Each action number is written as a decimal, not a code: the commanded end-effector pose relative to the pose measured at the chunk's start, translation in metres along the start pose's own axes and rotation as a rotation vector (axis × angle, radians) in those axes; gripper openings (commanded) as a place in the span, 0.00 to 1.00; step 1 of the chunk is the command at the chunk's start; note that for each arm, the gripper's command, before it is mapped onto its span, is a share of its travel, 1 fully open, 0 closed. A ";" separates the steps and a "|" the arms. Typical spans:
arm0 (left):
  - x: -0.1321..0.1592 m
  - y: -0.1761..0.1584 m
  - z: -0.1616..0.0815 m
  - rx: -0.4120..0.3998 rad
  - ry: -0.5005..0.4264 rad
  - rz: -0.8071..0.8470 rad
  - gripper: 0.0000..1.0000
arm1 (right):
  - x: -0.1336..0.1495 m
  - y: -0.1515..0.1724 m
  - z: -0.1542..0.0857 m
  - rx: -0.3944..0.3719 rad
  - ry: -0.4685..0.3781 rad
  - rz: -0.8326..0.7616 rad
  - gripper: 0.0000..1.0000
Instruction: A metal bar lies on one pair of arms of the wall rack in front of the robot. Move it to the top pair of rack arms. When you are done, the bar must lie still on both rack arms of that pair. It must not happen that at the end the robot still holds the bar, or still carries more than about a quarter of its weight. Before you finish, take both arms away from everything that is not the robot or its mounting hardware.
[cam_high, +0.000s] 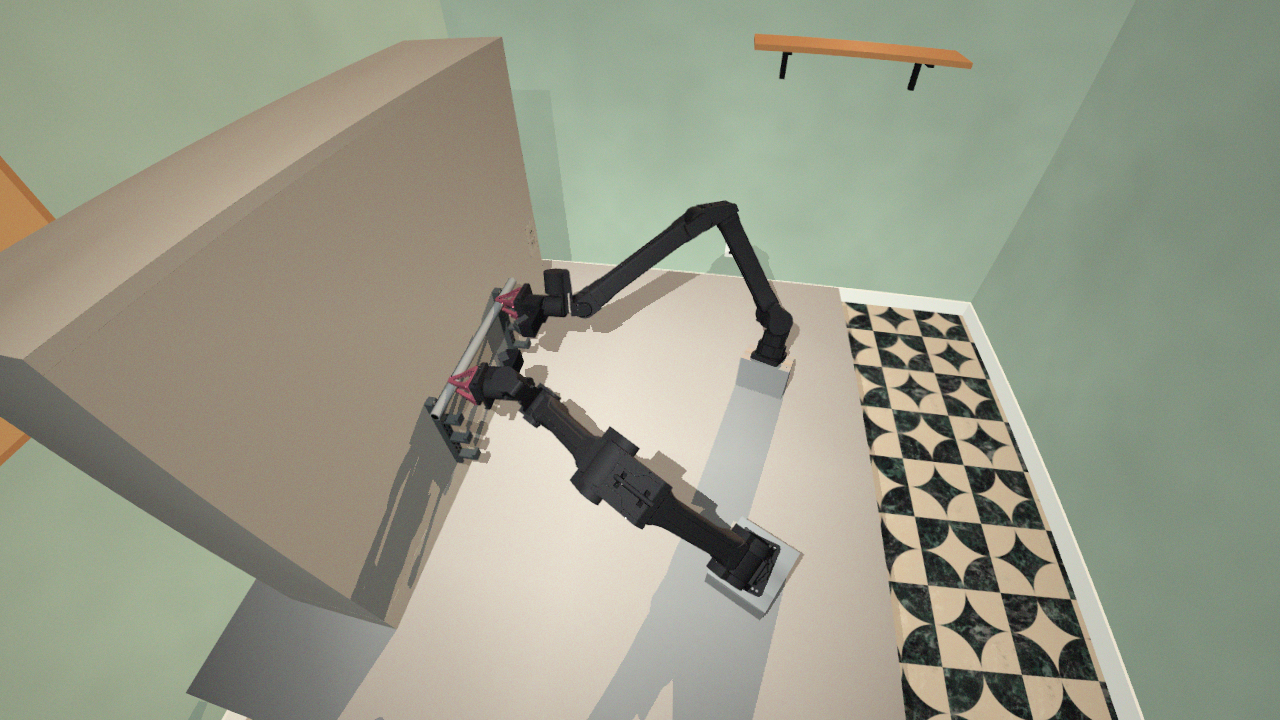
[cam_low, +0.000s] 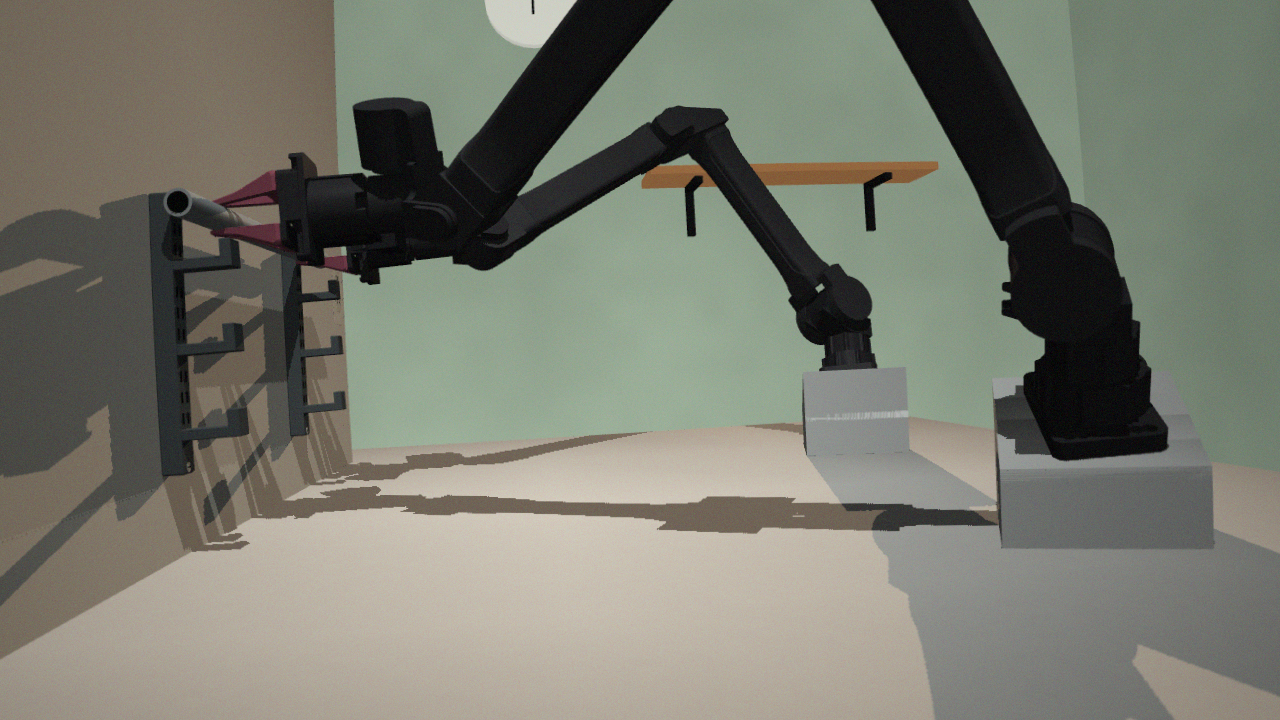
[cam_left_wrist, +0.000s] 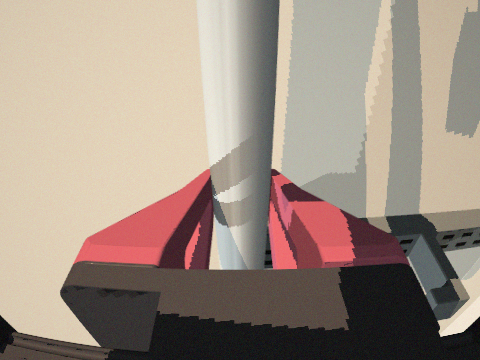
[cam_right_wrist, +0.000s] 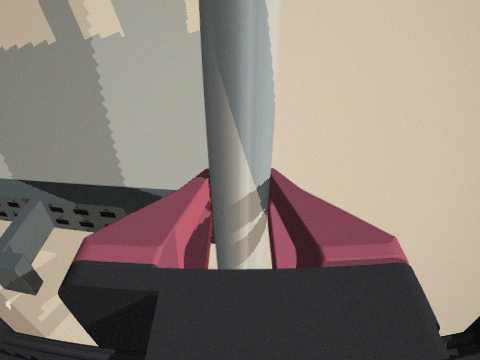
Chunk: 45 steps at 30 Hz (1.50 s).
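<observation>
The grey metal bar (cam_high: 474, 351) (cam_low: 199, 210) (cam_left_wrist: 240, 75) (cam_right_wrist: 240, 75) is held roughly level near the wall, above the top pair of rack arms. In the exterior view a gap shows between its near end and the near top rack arm (cam_low: 201, 265); the bar is inside that arm's upturned lip. The far top rack arm (cam_low: 317, 297) also shows lower than the bar. My left gripper (cam_high: 458, 382) (cam_low: 214, 218) (cam_left_wrist: 240, 180) is shut on the bar near its near end. My right gripper (cam_high: 506, 300) (cam_right_wrist: 240, 180) is shut on it near its far end. The far contact area is partly hidden in the exterior view.
The near rack upright (cam_low: 168, 358) and far upright (cam_low: 295, 358) each carry three arms with upturned lips. The lower arms lie below both grippers. The beige wall panel (cam_high: 358, 241) stands directly behind the rack. Both arm bases stand on grey blocks (cam_low: 1105, 505) (cam_low: 854, 402).
</observation>
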<state>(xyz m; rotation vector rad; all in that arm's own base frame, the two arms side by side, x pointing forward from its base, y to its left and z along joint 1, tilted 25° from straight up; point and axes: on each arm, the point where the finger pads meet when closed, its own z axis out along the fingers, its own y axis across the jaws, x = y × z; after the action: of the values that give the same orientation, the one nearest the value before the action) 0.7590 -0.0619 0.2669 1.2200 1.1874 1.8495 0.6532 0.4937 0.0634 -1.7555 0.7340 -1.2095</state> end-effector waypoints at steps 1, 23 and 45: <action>-0.004 0.034 -0.003 -0.076 -0.008 -0.029 0.00 | -0.008 -0.027 -0.003 0.074 -0.008 0.020 0.00; -0.001 0.032 -0.006 -0.076 -0.008 -0.029 0.00 | -0.011 -0.021 -0.005 0.074 -0.008 0.020 0.00; 0.003 0.045 -0.007 -0.076 -0.008 -0.029 0.00 | -0.015 -0.031 -0.005 0.074 -0.008 0.020 0.00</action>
<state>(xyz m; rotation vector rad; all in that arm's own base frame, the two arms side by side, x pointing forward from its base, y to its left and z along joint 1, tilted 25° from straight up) 0.7546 -0.0546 0.2472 1.2387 1.1965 1.8501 0.6500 0.4827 0.0436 -1.7664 0.7455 -1.2102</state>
